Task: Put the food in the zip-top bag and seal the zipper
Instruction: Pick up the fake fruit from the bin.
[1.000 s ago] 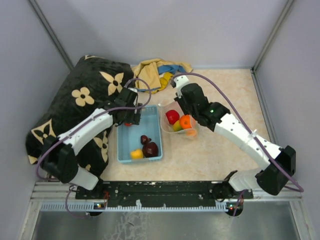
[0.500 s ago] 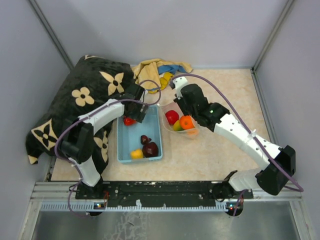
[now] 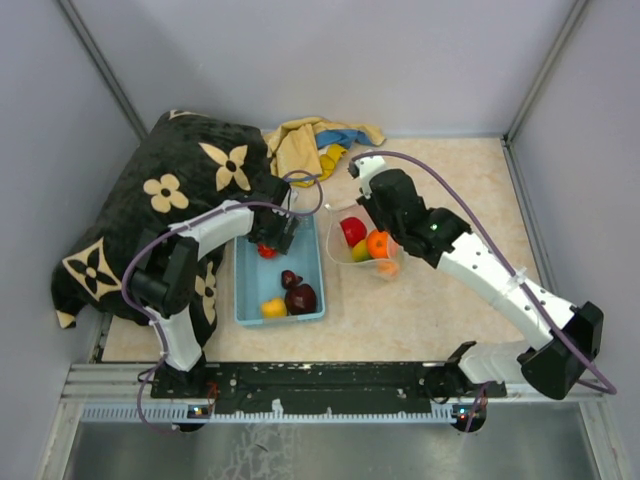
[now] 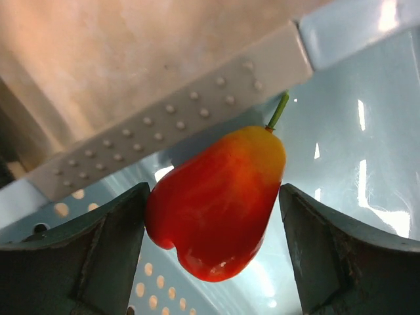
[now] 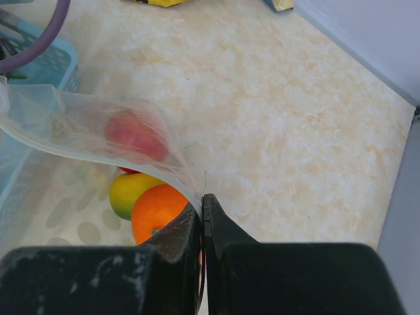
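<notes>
Far left: black cushion with tan flower print (image 3: 150,200) lay against the left wall, partly on the worktop (image 3: 450,180).

Left end effector (image 3: 270,243) was down inside the far end of the light-blue basket (image 3: 280,320). Jaws stood wide, one finger on each side of a red pear-shaped fruit (image 4: 216,203) with a yellowish top and green stem. In the left wrist view, the fruit looked to touch one finger, with a gap to the other; not clamped. The fruit sat on the basket's floor.

Near end of the basket held three more pieces: a small maroon fruit (image 3: 289,278), a larger maroon fruit (image 3: 301,298) just beside it, and a yellow-orange fruit (image 3: 273,308) at the front.

Behind the basket, against the back wall: crumpled yellow cloth (image 3: 300,145).

Just right of the basket, the zip-top bag (image 3: 383,266) stood on the worktop with its mouth open upward. Inside: red fruit (image 3: 352,231), orange fruit (image 3: 377,243), yellow-green fruit (image 3: 359,252), all touching.

Right end effector (image 5: 203,210) was fully closed, pinching the clear film at the bag's upper edge and holding it up.
</notes>
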Motion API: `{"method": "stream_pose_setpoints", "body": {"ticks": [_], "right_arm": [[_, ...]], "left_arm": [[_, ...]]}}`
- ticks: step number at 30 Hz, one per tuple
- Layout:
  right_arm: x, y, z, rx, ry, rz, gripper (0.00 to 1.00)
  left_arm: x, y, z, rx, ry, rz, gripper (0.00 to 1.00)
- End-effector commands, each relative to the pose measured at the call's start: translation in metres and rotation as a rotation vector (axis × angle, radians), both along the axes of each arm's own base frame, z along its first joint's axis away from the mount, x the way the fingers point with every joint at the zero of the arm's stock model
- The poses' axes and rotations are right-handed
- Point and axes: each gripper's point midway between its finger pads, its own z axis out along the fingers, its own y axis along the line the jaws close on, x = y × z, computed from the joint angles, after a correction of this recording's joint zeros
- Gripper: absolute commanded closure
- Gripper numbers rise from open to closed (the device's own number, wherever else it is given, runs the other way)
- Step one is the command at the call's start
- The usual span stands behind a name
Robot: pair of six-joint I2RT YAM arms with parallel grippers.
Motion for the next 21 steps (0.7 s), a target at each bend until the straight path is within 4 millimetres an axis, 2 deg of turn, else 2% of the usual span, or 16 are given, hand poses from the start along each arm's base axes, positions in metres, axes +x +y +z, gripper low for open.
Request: {"method": "stream_pose_setpoints", "body": {"ticks": [1,7,12,15,21], "right_arm": [[-0.003,-0.014,0.025,0.001,-0.068,-0.048,0.97],[-0.006,-0.017,0.02,0.007,-0.024,-0.086,0.97],[-0.005,-0.02,0.019,-0.002,-0.015,-0.12,0.97],[-0.003,-0.017,0.017,0.004,-0.004,-0.117,0.97],[0.0,-0.008,0.019,0.029,0.012,-0.113,0.97]], "left_arm": [[-0.007,-0.009,0.004,-0.085,0.007,0.016,0.15],[-0.017,-0.011,-0.011,-0.097,0.063,0.032,0.18],[-0.022,-0.019,-0.015,-0.149,0.091,0.047,0.27],[-0.023,-0.022,-0.009,-0.176,0.085,0.055,0.38],[-0.026,-0.026,0.015,-0.257,0.03,0.107,0.5]]}}
